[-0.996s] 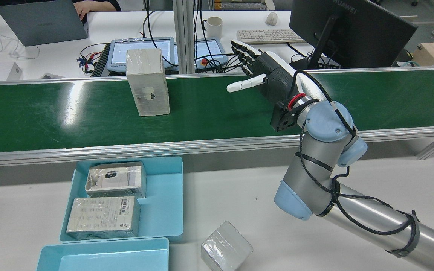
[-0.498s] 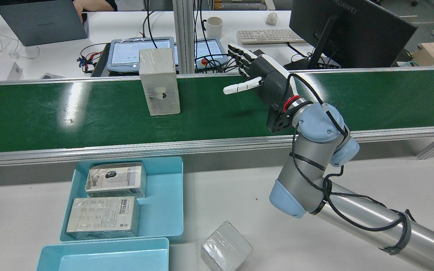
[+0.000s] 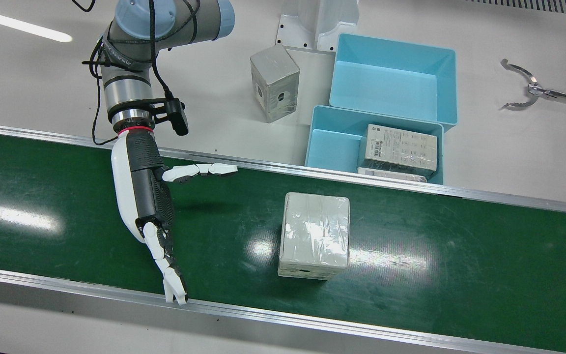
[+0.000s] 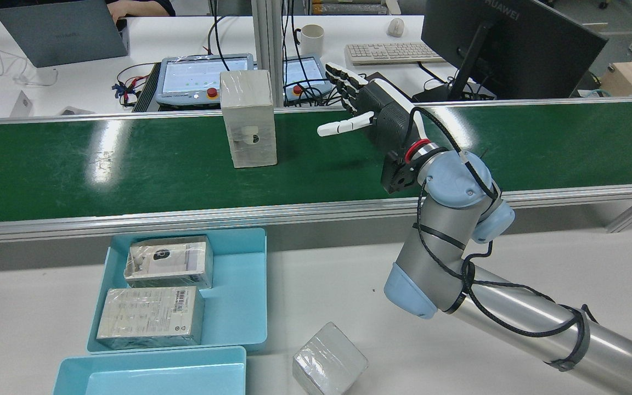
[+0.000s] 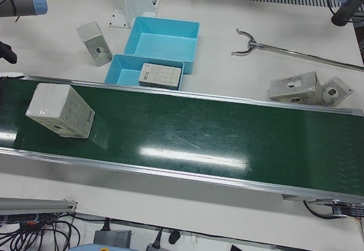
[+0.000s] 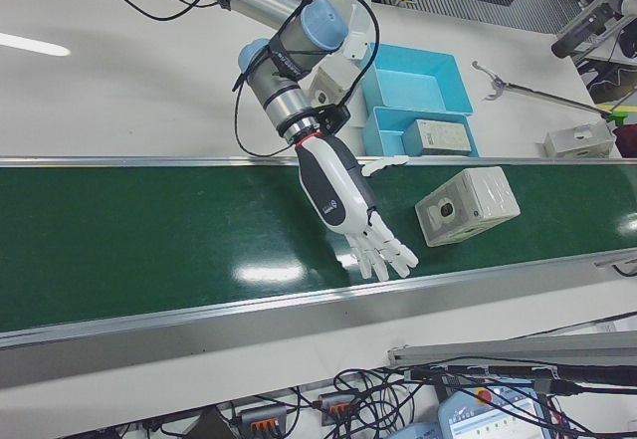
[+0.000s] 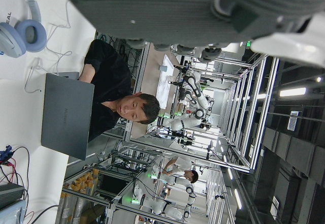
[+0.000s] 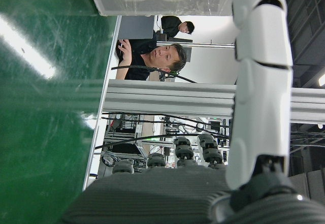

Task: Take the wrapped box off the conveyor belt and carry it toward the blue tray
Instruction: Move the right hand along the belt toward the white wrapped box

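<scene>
Conveyor belt [image 4: 129, 164], green, spans the station; the wrapped box [image 4: 248, 119] stands upright on it near the far rail, untouched. Right hand [image 4: 373, 112] hovers over the belt beside the box but clear of it, fingers spread wide, thumb pointing at the box, holding nothing. The pick looks not yet begun: reach, closure, lift and carry all remain. Blue tray [image 4: 239, 285] sits off the belt on the robot's side, already carrying two wrapped boxes; a second blue tray [image 4: 151, 373] lies just beside it. Left hand shows as dark palm and white finger in its own camera; open, holding nothing. Writing: monitor [image 4: 508, 44] reads "HUAWEI"; laptop [image 4: 61, 33] lid lettering too small to read.
</scene>
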Robot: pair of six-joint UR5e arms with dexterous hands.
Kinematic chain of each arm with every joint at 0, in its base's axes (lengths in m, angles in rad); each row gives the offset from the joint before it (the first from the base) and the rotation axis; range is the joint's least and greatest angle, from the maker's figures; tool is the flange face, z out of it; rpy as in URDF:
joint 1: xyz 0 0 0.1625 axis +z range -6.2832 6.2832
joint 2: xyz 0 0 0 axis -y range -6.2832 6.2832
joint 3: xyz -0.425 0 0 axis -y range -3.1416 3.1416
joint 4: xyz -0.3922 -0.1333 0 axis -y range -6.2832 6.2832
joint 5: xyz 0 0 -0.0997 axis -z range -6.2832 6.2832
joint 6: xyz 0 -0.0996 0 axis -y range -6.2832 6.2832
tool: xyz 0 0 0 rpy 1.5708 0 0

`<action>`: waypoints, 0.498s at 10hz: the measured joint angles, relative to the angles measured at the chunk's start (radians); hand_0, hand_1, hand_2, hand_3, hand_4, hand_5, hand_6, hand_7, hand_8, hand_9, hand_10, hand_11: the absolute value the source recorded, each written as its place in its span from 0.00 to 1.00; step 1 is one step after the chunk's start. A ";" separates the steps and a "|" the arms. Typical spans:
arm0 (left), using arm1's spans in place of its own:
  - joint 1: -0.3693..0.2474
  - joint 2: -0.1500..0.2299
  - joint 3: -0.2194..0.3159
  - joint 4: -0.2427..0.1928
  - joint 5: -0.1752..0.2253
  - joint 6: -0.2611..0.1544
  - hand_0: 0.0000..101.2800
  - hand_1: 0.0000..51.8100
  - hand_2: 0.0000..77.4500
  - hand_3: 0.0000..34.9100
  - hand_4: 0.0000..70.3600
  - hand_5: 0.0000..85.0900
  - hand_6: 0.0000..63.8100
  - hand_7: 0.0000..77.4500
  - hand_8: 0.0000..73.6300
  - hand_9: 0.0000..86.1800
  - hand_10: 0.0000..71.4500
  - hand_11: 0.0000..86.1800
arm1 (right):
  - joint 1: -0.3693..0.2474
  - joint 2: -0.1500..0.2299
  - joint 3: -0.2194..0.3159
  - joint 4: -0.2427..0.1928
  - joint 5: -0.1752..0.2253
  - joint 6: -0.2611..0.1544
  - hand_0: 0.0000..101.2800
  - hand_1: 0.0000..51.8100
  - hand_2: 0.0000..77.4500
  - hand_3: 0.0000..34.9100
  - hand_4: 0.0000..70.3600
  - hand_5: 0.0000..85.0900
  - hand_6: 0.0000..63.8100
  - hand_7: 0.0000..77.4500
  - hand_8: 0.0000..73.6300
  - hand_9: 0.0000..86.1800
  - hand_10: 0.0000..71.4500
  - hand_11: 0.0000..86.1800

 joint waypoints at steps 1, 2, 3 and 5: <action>0.000 0.000 0.000 0.000 0.000 0.000 0.00 0.00 0.01 0.00 0.00 0.01 0.00 0.00 0.00 0.00 0.01 0.00 | -0.001 0.003 -0.002 0.000 0.001 0.000 0.47 0.27 0.15 0.23 0.05 0.11 0.00 0.04 0.02 0.02 0.00 0.01; 0.000 0.000 0.000 0.000 0.000 0.000 0.00 0.00 0.01 0.00 0.00 0.01 0.00 0.00 0.00 0.00 0.01 0.00 | -0.004 0.004 -0.003 0.001 0.001 -0.001 0.47 0.27 0.15 0.23 0.05 0.11 0.00 0.04 0.02 0.02 0.00 0.01; 0.000 0.000 0.000 0.000 0.000 0.000 0.00 0.00 0.01 0.00 0.00 0.01 0.00 0.00 0.00 0.00 0.00 0.00 | -0.007 0.006 -0.005 0.001 0.003 -0.001 0.47 0.29 0.15 0.24 0.05 0.11 0.00 0.04 0.02 0.02 0.00 0.01; 0.000 0.000 0.000 0.000 0.000 0.000 0.00 0.00 0.01 0.00 0.00 0.01 0.00 0.01 0.00 0.00 0.00 0.00 | -0.012 0.013 -0.010 0.001 0.006 0.000 0.47 0.29 0.15 0.19 0.06 0.11 0.00 0.02 0.02 0.02 0.00 0.01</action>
